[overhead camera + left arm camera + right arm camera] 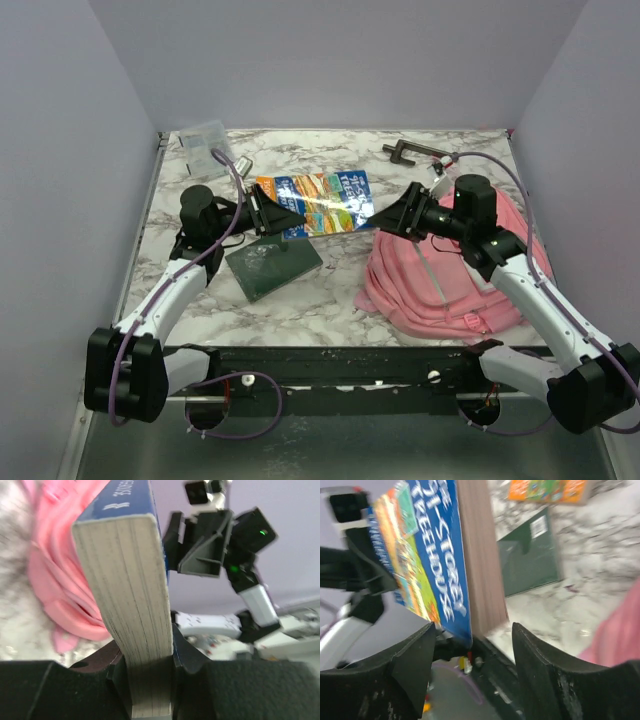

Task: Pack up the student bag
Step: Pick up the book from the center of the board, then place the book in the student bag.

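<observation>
Pale walls enclose a marble counter (330, 310). A green book (272, 265) lies near the front edge, and the bag (420, 290) slumps by the right edge. Mid-counter, the left gripper (295, 220) clamps a blue book (330, 195). The right gripper (380, 222) faces it, fingers apart.

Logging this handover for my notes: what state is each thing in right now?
Blue paperback book: closed, clamped in the left gripper.
Left gripper: shut on the book.
Right gripper: open, at the book's far edge.
Pink fabric backpack: lying on the table; zip unclear.
Dark green book: closed, lying flat.
</observation>
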